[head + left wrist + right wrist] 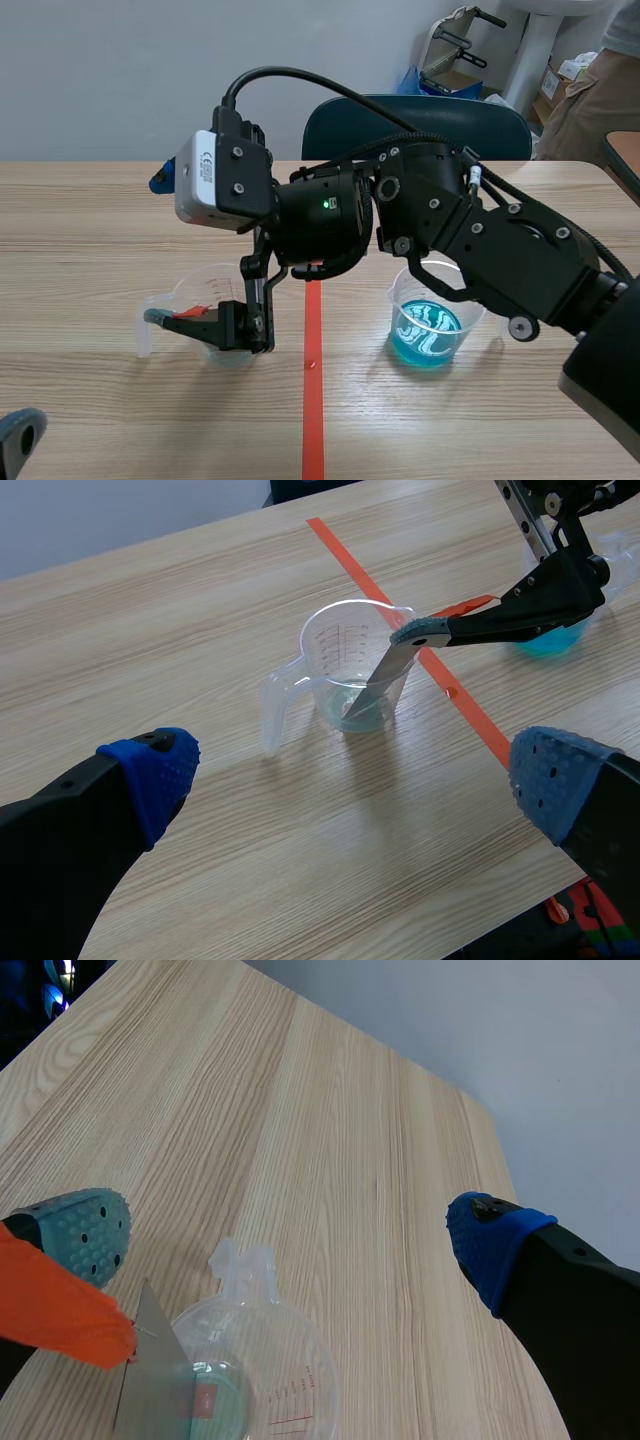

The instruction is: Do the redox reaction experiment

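The right arm (480, 240) is reaching in from the right and covering much of the table's middle. The right gripper (290, 1228) is hanging over a clear measuring cup (200, 285) that is standing left of the orange-red tape line (313, 400). Its fingers are spread wide, clasping nothing between them.

A flat metal strip (378, 680) is leaning in the cup. Its lower end is dipping into a shallow bluish pool. Its upper end is meeting the grey-green pad of one finger, where an orange piece (50, 1310) is also sitting. What is holding the strip there is hard to make out; it is possibly that orange piece. In the right wrist view the cup is being cut off at the edge.

A clear beaker (430, 330) of bright blue liquid is standing right of the tape, partly hidden behind the arm.

The left gripper (355, 775) is hovering low with its blue pads apart, released, and the cup ahead of it. In the scene view only one tip is showing at the near left corner.

The table (100, 220) is showing a pale wood grain. Behind it a dark blue chair (500, 125) is standing before a plain grey wall (100, 70). A person (590, 100) is being cut off at the far right.
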